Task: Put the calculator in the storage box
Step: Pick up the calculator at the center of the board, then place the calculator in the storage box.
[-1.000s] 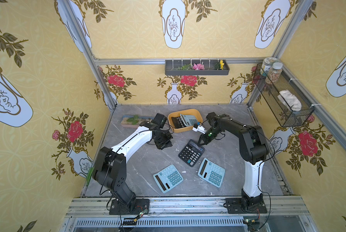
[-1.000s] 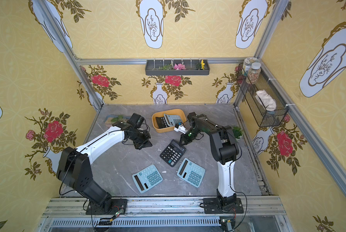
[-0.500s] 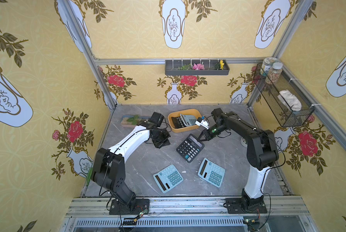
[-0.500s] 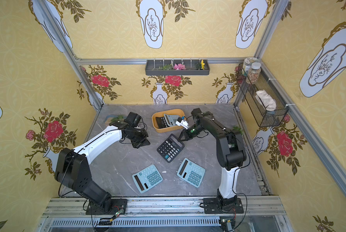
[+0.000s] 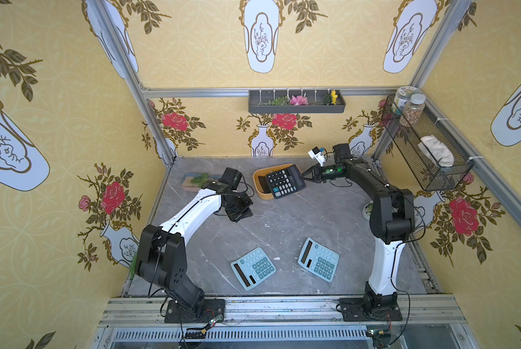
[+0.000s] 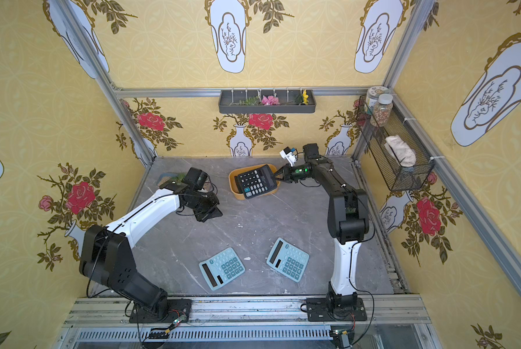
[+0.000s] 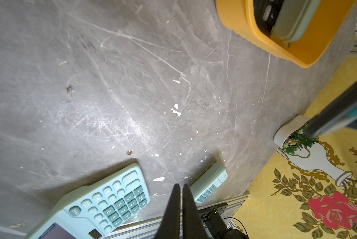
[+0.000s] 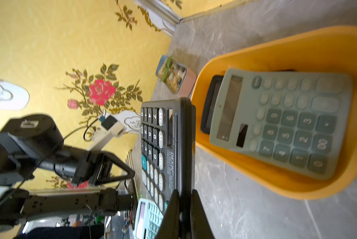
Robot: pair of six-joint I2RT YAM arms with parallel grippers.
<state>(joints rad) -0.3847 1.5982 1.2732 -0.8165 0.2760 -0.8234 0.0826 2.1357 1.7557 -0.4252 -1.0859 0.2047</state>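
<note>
The grey marble tabletop [image 5: 298, 217] carries the orange storage box [image 5: 258, 189] toward its 12 o'clock edge. A grey-green calculator [image 8: 277, 124] lies flat inside the box, keys up, over a darker flat thing I cannot identify.

In both top views the black calculator [image 5: 283, 182] overlaps most of the box, tilted, with its keys facing up. Whether it touches the rim cannot be told. Two light-blue calculators [image 5: 253, 268] [image 5: 318, 259] lie flat side by side, apart from each other, near the tabletop's 6 o'clock edge.

The right gripper [image 5: 306, 178] is at 3 o'clock of the black calculator and is clamped on that edge. In the right wrist view its fingers [image 8: 198, 209] pinch the casing from both faces.

The left gripper [image 5: 238, 213] is at about 8 o'clock of the box. Its fingers [image 7: 171, 207] are pressed together with nothing between them, above bare tabletop.
</note>
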